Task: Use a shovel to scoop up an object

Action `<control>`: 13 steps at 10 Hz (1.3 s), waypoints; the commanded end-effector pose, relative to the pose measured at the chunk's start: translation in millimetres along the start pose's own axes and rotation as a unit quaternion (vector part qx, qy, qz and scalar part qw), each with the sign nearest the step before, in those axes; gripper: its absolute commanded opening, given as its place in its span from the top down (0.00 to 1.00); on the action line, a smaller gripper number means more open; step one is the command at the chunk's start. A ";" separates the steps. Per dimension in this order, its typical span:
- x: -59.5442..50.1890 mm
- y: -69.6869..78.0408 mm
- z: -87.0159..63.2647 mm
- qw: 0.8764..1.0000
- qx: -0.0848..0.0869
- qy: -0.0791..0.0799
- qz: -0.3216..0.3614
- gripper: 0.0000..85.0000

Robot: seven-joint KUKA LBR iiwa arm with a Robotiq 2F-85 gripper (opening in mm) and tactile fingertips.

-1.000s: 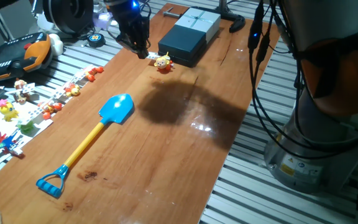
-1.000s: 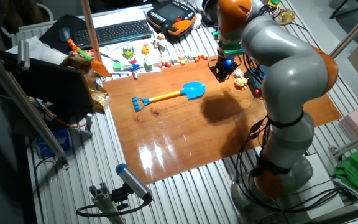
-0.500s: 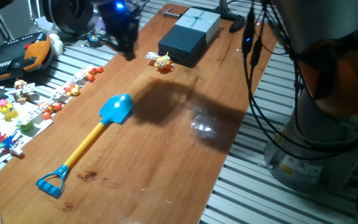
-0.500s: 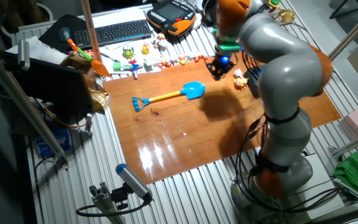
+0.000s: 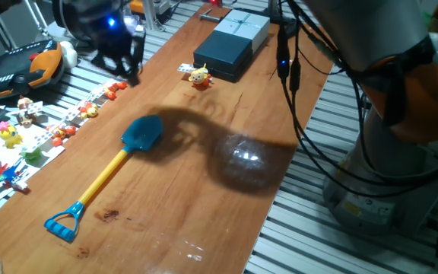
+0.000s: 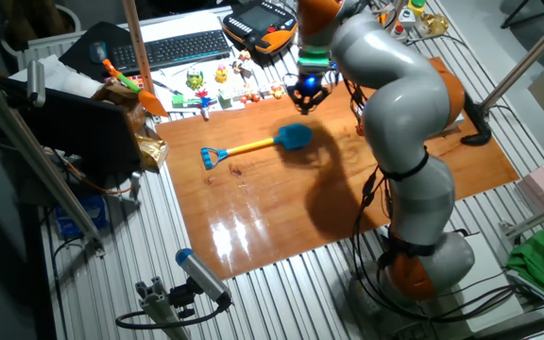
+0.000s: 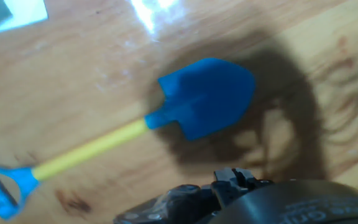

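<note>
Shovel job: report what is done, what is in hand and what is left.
Done: nothing that shows. The shovel lies flat on the table, ungrasped. In hand: the gripper hangs near the table's edge beyond the blade, holding nothing visible; its jaws are shut. Left: grasp the shovel, then scoop the yellow figurine, which sits untouched beside the dark box.

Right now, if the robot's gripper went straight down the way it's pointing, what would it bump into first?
Probably the shovel: the hand view looks straight at its blue blade on the table. The gripper seems a little off to one side, so it might meet bare wood instead.
</note>
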State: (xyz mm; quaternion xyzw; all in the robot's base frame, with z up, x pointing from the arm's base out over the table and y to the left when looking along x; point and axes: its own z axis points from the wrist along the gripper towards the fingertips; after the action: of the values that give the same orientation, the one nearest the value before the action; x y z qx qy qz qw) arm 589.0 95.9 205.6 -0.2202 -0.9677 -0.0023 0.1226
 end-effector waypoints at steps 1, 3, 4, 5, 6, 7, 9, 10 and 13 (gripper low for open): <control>15.6 38.5 9.0 0.999 -0.011 -0.005 0.044 0.99; 17.7 51.9 21.2 0.996 -0.027 -0.017 0.080 0.99; 18.6 58.2 27.3 0.995 -0.031 -0.027 0.092 0.99; 19.5 64.2 33.8 0.993 -0.036 -0.036 0.103 0.99; 20.7 69.7 39.7 0.992 -0.040 -0.041 0.113 0.99; 21.6 74.9 43.8 0.990 -0.043 -0.044 0.125 0.99; 23.9 83.3 50.6 0.986 -0.048 -0.051 0.149 0.99; 25.1 87.6 54.3 0.984 -0.050 -0.054 0.163 0.99; 20.2 90.7 61.1 0.978 -0.048 -0.065 0.193 0.99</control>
State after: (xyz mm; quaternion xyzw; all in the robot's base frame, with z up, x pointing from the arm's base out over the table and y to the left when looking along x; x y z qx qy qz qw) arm 596.0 189.5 145.6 -0.4111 -0.9104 -0.0095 0.0450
